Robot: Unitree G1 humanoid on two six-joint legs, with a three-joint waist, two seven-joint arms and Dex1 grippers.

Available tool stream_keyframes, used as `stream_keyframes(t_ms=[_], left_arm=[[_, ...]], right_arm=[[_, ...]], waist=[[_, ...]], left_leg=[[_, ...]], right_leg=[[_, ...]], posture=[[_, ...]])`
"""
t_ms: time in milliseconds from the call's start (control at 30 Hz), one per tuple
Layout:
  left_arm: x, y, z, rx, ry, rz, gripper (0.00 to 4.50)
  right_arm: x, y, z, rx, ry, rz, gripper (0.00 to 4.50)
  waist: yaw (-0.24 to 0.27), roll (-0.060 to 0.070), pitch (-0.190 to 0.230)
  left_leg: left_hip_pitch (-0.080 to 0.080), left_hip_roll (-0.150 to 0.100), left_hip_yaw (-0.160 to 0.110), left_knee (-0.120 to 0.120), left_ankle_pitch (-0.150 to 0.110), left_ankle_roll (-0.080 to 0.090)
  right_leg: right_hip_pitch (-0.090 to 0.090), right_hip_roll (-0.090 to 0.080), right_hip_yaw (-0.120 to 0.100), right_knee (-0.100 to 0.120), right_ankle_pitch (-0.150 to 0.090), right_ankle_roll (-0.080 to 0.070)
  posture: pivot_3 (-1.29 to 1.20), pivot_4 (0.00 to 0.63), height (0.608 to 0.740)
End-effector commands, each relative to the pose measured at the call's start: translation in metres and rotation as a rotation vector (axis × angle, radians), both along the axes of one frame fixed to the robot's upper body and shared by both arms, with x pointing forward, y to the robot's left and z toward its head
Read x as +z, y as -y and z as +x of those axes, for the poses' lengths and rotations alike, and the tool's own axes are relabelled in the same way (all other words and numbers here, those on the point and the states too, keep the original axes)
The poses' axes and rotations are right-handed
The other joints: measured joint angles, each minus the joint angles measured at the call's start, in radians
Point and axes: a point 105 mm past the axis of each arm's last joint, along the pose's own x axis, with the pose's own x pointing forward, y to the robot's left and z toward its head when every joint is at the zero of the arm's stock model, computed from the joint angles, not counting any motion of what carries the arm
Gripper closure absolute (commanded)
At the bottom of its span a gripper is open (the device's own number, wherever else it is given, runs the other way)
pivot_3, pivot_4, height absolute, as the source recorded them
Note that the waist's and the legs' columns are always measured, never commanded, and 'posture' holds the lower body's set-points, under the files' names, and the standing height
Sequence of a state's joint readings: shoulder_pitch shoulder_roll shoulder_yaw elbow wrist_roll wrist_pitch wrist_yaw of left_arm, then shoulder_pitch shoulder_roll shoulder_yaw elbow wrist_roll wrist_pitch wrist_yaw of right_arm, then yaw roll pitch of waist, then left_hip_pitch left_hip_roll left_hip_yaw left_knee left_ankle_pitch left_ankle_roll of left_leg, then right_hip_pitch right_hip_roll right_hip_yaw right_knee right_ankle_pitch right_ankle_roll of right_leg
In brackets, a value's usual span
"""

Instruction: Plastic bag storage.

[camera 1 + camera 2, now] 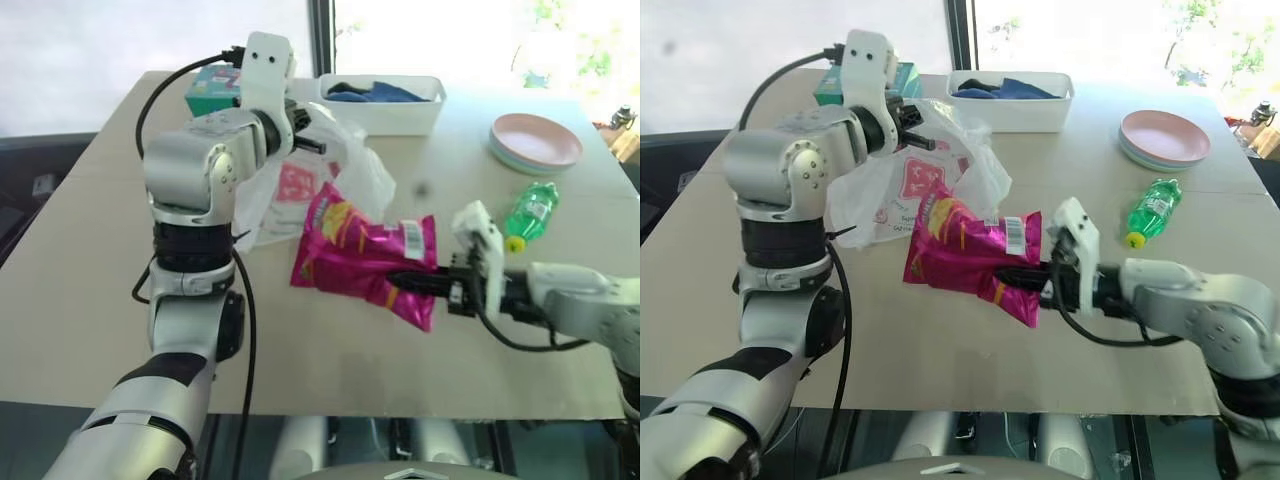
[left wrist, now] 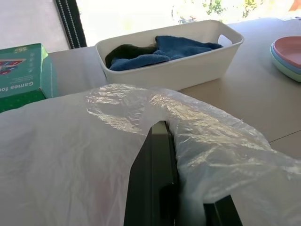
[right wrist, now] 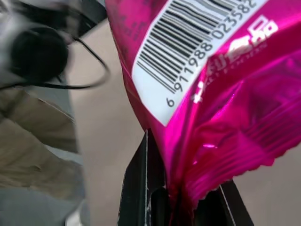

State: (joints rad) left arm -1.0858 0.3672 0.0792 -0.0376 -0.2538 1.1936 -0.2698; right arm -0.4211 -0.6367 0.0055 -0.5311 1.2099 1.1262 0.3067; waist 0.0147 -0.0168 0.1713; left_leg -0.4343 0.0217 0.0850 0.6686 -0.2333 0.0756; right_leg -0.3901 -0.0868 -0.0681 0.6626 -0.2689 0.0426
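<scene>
Nearest, right gripper (image 1: 1025,277) clamped on one sealed end of the magenta snack packet (image 1: 365,255), held up just in front of the plastic bag (image 1: 915,185), probably for packing. Behind, left gripper (image 1: 318,148) pinched on the bag's rim, keeping it raised. Beyond the bag, a white bin (image 1: 385,105).

Beige table (image 1: 90,300) in front of a bright window (image 1: 470,30), dark window post (image 1: 321,35) behind the table's far edge, daylight glare, greenery outside

Bright daylight from the window (image 1: 450,35) behind the table (image 1: 90,300) — blown-out glare there; right wrist view motion-blurred at one edge, snack packet (image 3: 221,94) shiny.
</scene>
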Motion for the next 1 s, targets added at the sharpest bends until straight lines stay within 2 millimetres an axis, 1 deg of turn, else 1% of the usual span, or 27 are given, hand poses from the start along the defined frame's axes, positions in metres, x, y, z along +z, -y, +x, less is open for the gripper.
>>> stream_keyframes(t_ms=[33,100,167,233,300,367,433,500,533,567,600,633,667,700,733,767,867,933,967,1000], left_arm=[[0.02,0.008,-0.02,-0.099,0.067,-0.019,4.5],[0.013,0.01,-0.029,-0.164,0.029,-0.02,4.5],[0.004,0.014,-0.04,-0.241,-0.032,-0.037,4.5],[-0.002,0.019,-0.05,-0.307,-0.075,-0.054,4.5],[-0.003,0.026,-0.059,-0.371,-0.113,-0.087,4.5],[-0.001,0.031,-0.063,-0.401,-0.115,-0.103,4.5],[0.002,0.034,-0.063,-0.405,-0.138,-0.169,4.5],[0.007,0.036,-0.063,-0.424,-0.165,-0.247,4.5],[0.008,0.037,-0.063,-0.43,-0.17,-0.266,4.5],[0.009,0.037,-0.063,-0.432,-0.173,-0.275,4.5],[0.01,0.037,-0.062,-0.434,-0.176,-0.295,4.5],[0.011,0.037,-0.061,-0.436,-0.178,-0.318,4.5],[0.012,0.037,-0.061,-0.443,-0.18,-0.336,4.5],[0.012,0.036,-0.061,-0.448,-0.179,-0.347,4.5],[0.011,0.034,-0.061,-0.443,-0.183,-0.354,4.5],[0.008,0.031,-0.06,-0.43,-0.192,-0.358,4.5],[-0.002,0.019,-0.056,-0.37,-0.208,-0.365,4.5],[-0.01,0.013,-0.053,-0.327,-0.224,-0.383,4.5],[-0.012,0.012,-0.052,-0.31,-0.227,-0.392,4.5],[-0.015,0.01,-0.05,-0.29,-0.233,-0.406,4.5]], right_arm=[[0.0,0.003,0.031,-0.16,-0.008,0.011,4.42],[0.004,0.006,0.043,-0.218,-0.029,0.041,4.42],[0.008,0.013,0.058,-0.301,-0.05,0.074,4.42],[0.013,0.017,0.066,-0.343,-0.058,0.097,4.42],[0.021,0.015,0.069,-0.345,-0.057,0.118,4.42],[0.026,0.009,0.069,-0.326,-0.047,0.117,4.42],[0.03,-0.006,0.068,-0.284,-0.041,0.126,4.42],[0.035,-0.027,0.072,-0.254,-0.014,0.142,4.42],[0.041,-0.042,0.078,-0.251,0.005,0.186,4.42],[0.045,-0.051,0.081,-0.25,0.019,0.218,4.42],[0.044,-0.064,0.086,-0.233,-0.002,0.244,4.42],[0.038,-0.074,0.092,-0.234,-0.005,0.229,4.12],[0.031,-0.085,0.093,-0.198,-0.017,0.226,3.75],[0.028,-0.093,0.094,-0.172,-0.019,0.228,3.53],[0.027,-0.095,0.095,-0.162,-0.007,0.226,3.13],[0.029,-0.095,0.097,-0.162,0.018,0.223,2.6],[0.034,-0.078,0.109,-0.257,0.111,0.188,1.15],[0.034,-0.068,0.1,-0.197,0.098,0.21,1.15],[0.033,-0.062,0.097,-0.191,0.114,0.192,0.45],[0.032,-0.054,0.096,-0.21,0.154,0.159,0.33]], waist=[[0.0,0.0,0.0],[-0.002,0.0,0.0],[-0.003,0.0,0.0],[-0.003,0.0,0.0],[-0.002,0.0,0.0],[-0.003,0.0,0.0],[-0.003,0.0,0.0],[-0.005,0.0,0.0],[-0.012,0.0,0.0],[-0.018,0.0,0.0],[-0.022,0.0,0.0],[-0.03,0.0,0.0],[-0.03,0.0,0.0],[-0.03,0.0,0.0],[-0.03,0.0,0.0],[-0.028,0.0,0.0],[-0.025,0.0,0.0],[-0.023,0.0,0.0],[-0.023,0.0,0.0],[-0.021,0.0,0.0]], left_leg=[[0.0,0.0,0.0,0.0,0.0,0.0],[-0.002,-0.001,0.001,0.0,0.0,0.0],[-0.002,0.0,0.002,-0.001,0.0,0.0],[-0.002,0.0,0.002,0.0,0.0,0.0],[-0.002,0.0,0.002,0.0,0.0,0.0],[-0.002,0.0,0.002,0.0,0.0,0.0],[-0.002,0.0,0.002,0.0,0.0,0.0],[-0.002,0.0,0.002,0.0,0.0,0.0],[-0.002,0.0,0.002,0.0,0.0,0.0],[-0.001,0.0,0.003,0.0,0.0,0.0],[-0.001,0.0,0.004,0.0,0.0,0.0],[0.0,0.0,0.004,0.0,0.0,0.0],[0.0,0.0,0.005,-0.001,0.0,0.0],[0.001,0.0,0.005,-0.001,0.0,0.0],[0.001,0.0,0.005,-0.001,0.0,0.0],[0.0,0.0,0.005,-0.001,0.0,0.0],[-0.001,-0.001,0.004,-0.001,0.0,0.0],[-0.001,-0.001,0.004,-0.001,0.0,0.0],[-0.001,-0.001,0.003,-0.001,0.0,-0.001],[-0.001,-0.001,0.003,-0.001,0.0,-0.001]], right_leg=[[0.0,0.0,0.0,0.0,0.0,0.0],[-0.002,0.0,0.0,0.0,0.0,0.0],[-0.004,0.0,0.0,0.001,0.0,0.0],[-0.004,0.001,0.0,0.001,0.0,0.0],[-0.004,0.001,-0.001,0.002,0.0,0.0],[-0.004,0.001,0.0,0.002,0.0,0.0],[-0.004,0.001,0.0,0.002,0.0,0.0],[-0.004,0.002,0.0,0.002,0.0,0.0],[-0.004,0.003,0.0,0.002,0.0,0.0],[-0.004,0.003,0.0,0.002,0.0,0.0],[-0.004,0.003,0.0,0.003,0.0,0.0],[-0.004,0.003,0.0,0.003,0.0,0.0],[-0.005,0.004,0.001,0.003,0.0,0.0],[-0.005,0.004,0.001,0.003,0.0,0.0],[-0.004,0.004,0.001,0.003,0.0,0.0],[-0.005,0.004,0.001,0.003,0.0,0.0],[-0.005,0.002,0.0,0.003,0.0,0.0],[-0.005,0.002,0.0,0.003,0.0,0.0],[-0.004,0.001,-0.001,0.003,0.0,0.0],[-0.004,0.001,-0.001,0.003,0.0,0.0]], posture=[[0.0,0.15,0.74],[0.0,0.15,0.74],[0.0,0.15,0.74],[0.0,0.15,0.74],[0.0,0.15,0.74],[0.0,0.15,0.74],[0.0,0.15,0.74],[0.0,0.15,0.74],[0.0,0.15,0.74],[0.0,0.15,0.74],[0.0,0.15,0.74],[0.0,0.15,0.74],[0.0,0.15,0.74],[0.0,0.15,0.74],[0.0,0.15,0.74],[0.0,0.15,0.74],[0.0,0.15,0.74],[0.0,0.15,0.74],[0.0,0.15,0.74],[0.0,0.15,0.74]])
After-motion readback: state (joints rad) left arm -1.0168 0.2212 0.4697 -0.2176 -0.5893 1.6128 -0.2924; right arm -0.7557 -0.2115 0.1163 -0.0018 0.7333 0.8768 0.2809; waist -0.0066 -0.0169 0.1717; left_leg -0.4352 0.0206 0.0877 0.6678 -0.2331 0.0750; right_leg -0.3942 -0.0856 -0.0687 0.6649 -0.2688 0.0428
